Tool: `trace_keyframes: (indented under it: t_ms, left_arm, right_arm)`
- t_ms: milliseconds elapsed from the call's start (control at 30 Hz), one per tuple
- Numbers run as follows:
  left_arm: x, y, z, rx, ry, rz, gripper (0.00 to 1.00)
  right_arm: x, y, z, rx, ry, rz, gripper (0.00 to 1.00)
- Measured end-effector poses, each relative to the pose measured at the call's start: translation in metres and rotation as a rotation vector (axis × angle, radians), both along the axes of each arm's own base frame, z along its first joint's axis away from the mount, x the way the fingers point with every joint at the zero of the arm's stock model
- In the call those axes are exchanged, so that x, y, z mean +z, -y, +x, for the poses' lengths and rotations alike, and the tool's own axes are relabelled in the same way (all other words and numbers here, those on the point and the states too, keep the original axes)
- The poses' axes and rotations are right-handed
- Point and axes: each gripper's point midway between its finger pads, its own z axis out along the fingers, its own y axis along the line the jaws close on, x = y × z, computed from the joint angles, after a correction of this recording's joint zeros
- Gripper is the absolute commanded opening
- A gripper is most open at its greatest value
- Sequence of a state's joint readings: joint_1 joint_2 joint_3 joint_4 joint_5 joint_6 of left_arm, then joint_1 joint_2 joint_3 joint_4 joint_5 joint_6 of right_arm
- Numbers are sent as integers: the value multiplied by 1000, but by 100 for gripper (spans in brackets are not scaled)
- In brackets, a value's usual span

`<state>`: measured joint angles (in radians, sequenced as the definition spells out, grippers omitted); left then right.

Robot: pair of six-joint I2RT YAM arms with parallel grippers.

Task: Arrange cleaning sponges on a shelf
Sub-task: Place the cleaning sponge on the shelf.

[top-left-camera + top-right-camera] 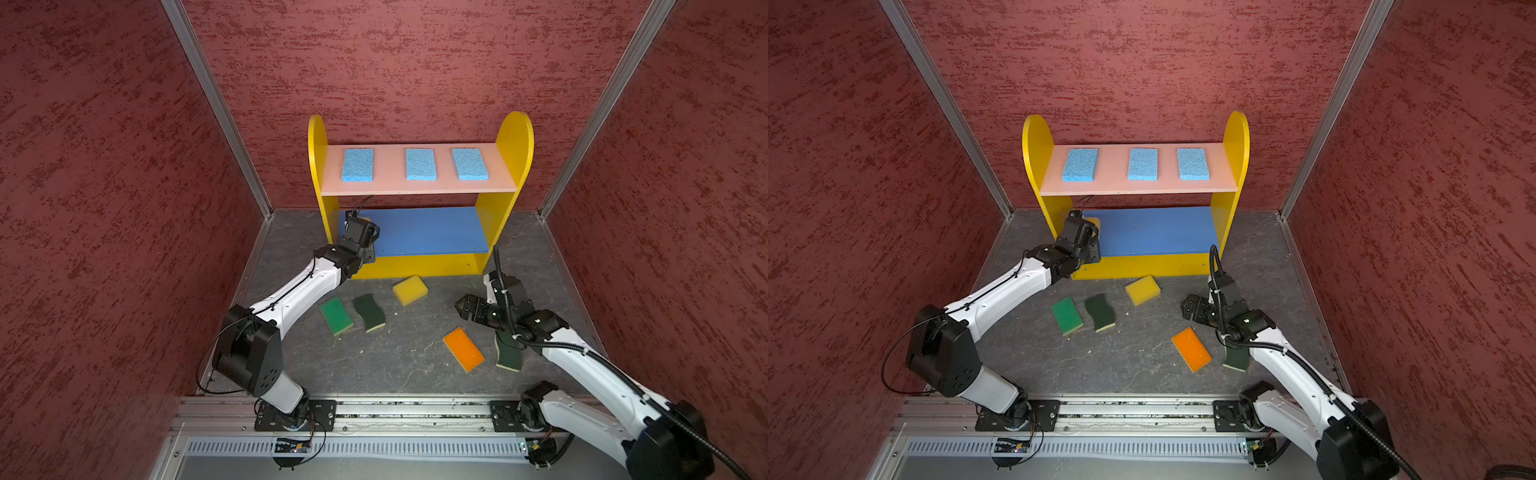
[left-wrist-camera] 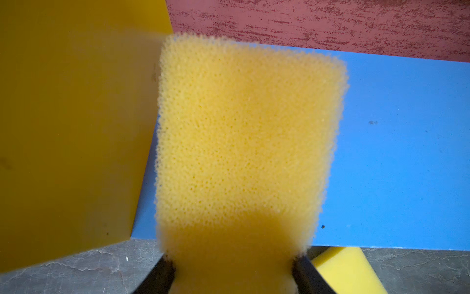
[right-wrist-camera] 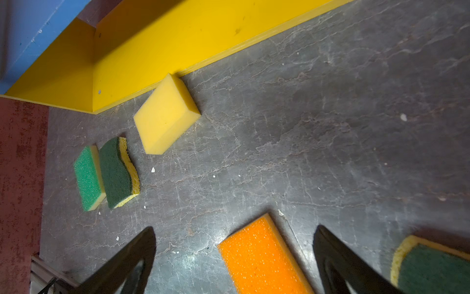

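Holding the yellow sponge [image 2: 244, 142] clamped in the left gripper [image 2: 232, 267] over the nine-o'clock end of the blue board [image 2: 394, 165], lower it flat, clear of the side panel [image 2: 76, 127], before letting go. The right gripper [image 3: 235, 230] hangs at four o'clock, jaws apart and empty.

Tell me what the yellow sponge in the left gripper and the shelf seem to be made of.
The yellow sponge looks like soft open-cell foam: fine pores all over, fuzzy edges, squeezed narrower where the left gripper clamps it. The shelf looks like painted board, perhaps wood or fibreboard: flat matt blue and yellow faces with square edges; which board, I cannot tell.
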<state>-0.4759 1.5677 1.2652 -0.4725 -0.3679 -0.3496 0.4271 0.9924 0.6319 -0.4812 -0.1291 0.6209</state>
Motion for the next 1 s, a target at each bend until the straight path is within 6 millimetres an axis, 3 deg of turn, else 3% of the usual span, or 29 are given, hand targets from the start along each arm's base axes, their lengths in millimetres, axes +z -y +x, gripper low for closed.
trace_keyframes:
  t_ms: [633,1000]
  left_arm:
    - [-8,-3,18,28,22,-9,57]
    - [-25,-3,25,52,0,-21,58]
  right_arm:
    - [0,-3,2,-1,-4,14,97]
    - [-1,-4,2,-1,-10,22,97]
